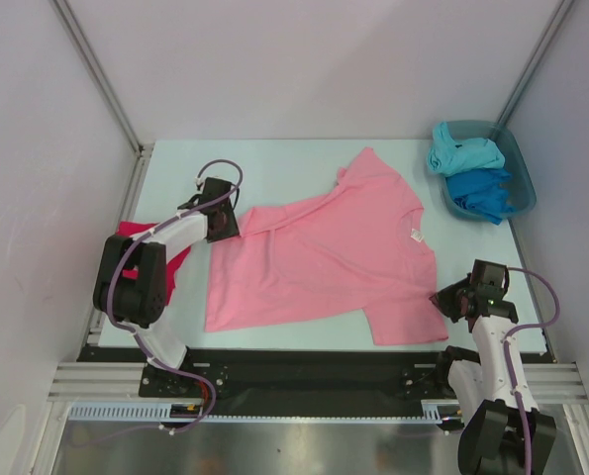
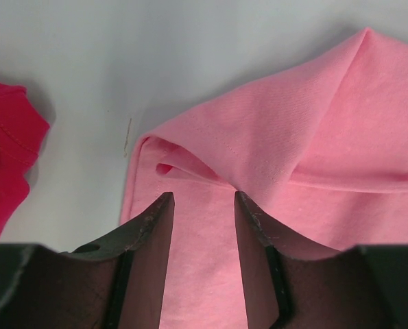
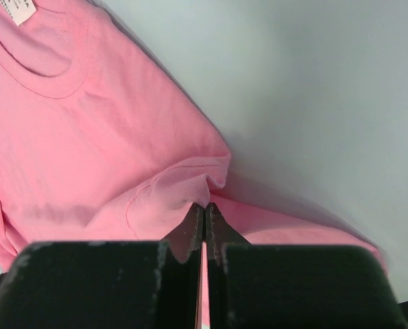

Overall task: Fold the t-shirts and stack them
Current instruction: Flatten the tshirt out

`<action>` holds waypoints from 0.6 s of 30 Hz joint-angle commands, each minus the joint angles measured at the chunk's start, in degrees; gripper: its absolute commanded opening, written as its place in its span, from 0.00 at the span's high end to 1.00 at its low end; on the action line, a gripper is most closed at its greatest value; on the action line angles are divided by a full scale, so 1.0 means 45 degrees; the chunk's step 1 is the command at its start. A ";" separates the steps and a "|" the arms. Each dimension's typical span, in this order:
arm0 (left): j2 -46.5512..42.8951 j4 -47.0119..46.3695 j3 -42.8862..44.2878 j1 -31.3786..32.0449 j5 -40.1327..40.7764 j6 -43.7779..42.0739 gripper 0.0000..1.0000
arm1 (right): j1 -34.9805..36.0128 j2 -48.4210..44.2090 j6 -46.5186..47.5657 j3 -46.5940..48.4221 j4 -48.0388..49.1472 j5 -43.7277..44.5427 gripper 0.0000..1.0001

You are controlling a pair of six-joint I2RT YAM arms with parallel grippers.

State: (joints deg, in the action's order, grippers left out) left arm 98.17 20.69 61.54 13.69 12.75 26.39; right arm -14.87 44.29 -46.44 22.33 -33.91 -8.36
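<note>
We rate the task as barely begun. The pink t-shirt (image 1: 324, 257) lies spread and creased across the middle of the table (image 1: 274, 163), with no fold made. The right gripper (image 3: 205, 209) is clenched on the edge of the shirt's near sleeve (the cloth puckers at the tips). The left gripper (image 2: 202, 199) stands released, jaws apart over the doubled-over hem corner. The crimson t-shirt (image 2: 5, 151) lies crumpled at the table's left edge. The turquoise t-shirt (image 1: 464, 153) and blue t-shirt (image 1: 482, 190) sit in the tub (image 1: 519, 163). All four need folding; no stack exists.
</note>
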 commanded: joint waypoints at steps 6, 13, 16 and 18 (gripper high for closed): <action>0.0156 -0.0339 -0.0140 -0.0035 0.0057 -0.0299 0.54 | -0.0113 -0.0097 0.0085 -0.0079 0.0387 -0.0232 1.00; 0.0547 -0.0203 0.0172 -0.0055 0.0310 -0.0454 0.54 | -0.0210 -0.0116 0.0124 -0.0059 0.0348 -0.0369 1.00; 0.0703 -0.0164 0.0309 -0.0152 0.0350 -0.0571 0.53 | -0.0249 -0.0116 0.0124 -0.0059 0.0329 -0.0427 1.00; 0.0762 -0.0144 0.0387 -0.0269 0.0330 -0.0630 0.53 | -0.0269 -0.0117 0.0124 -0.0059 0.0329 -0.0447 1.00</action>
State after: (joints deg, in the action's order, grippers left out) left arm 101.01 20.47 61.23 13.50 13.34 25.19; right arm -15.66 44.29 -46.44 22.09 -33.54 -9.52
